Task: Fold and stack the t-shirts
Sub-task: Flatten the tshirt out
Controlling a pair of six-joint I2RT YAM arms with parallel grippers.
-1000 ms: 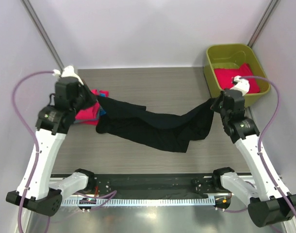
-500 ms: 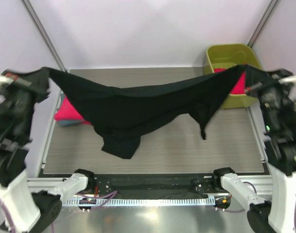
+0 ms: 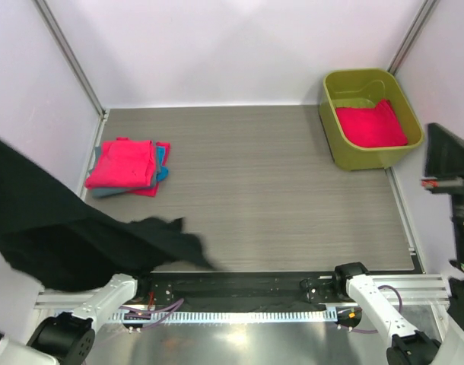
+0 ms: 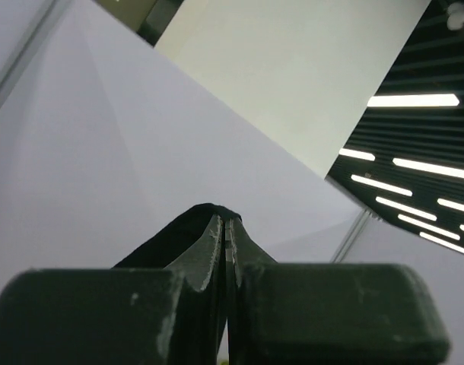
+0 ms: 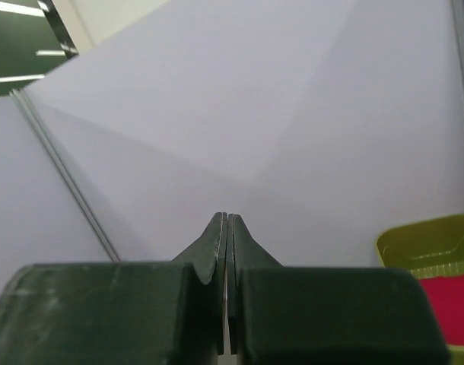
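The black t-shirt (image 3: 65, 239) hangs in a bunched drape at the near left, over the table's front-left corner. My left gripper (image 4: 226, 220) is raised high, out of the top view, and is shut on a fold of the black shirt (image 4: 167, 239). My right gripper (image 5: 227, 217) is shut with no cloth showing between its fingers; its dark body (image 3: 449, 156) stands high at the right edge. A folded stack of hot-pink shirts (image 3: 125, 166) with a blue one (image 3: 162, 175) under it lies at the far left of the table.
The olive-green tub (image 3: 346, 156) stands at the back right with a pink shirt (image 3: 369, 125) inside; it also shows in the right wrist view (image 5: 422, 243). Pale walls close in both sides. The arm bases and a rail run along the near edge.
Both arms swung up and outward. The black shirt, stretched between both grippers before, has come off the right side and now hangs only from the left, swung to the near left.
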